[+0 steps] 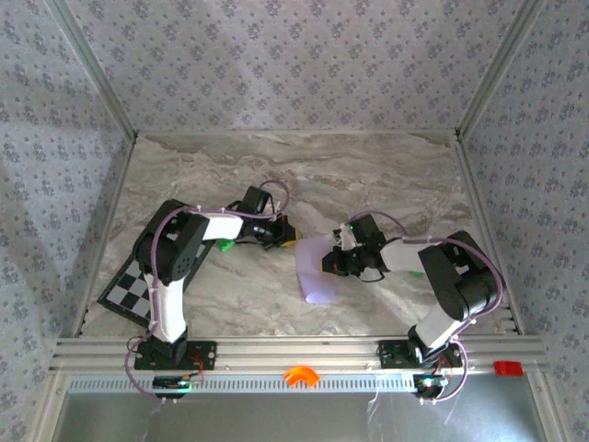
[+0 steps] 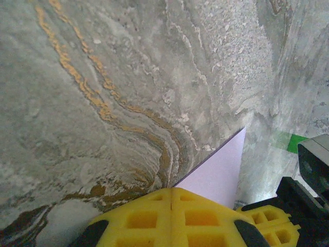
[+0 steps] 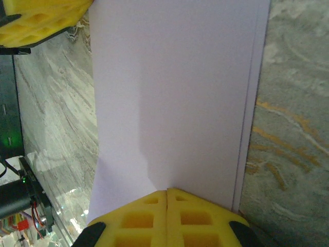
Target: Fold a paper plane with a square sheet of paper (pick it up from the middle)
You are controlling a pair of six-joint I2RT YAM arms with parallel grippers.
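Yellow right jaws closed over folded lilac paper, marble table

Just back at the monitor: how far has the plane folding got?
Done: the sheet lies folded over, doubled edges showing. In hand: shut right gripper at its edge, shut left gripper by a corner. Left: nose and wing folds; no dart yet.

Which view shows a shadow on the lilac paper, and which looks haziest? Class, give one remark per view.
Top external: haziest, washed out, the square sheet of paper soft-edged. Left wrist: marble table evenly lit, crisp, no glare. Right wrist: a faint soft shadow darkens the paper's lower left, near the right gripper.
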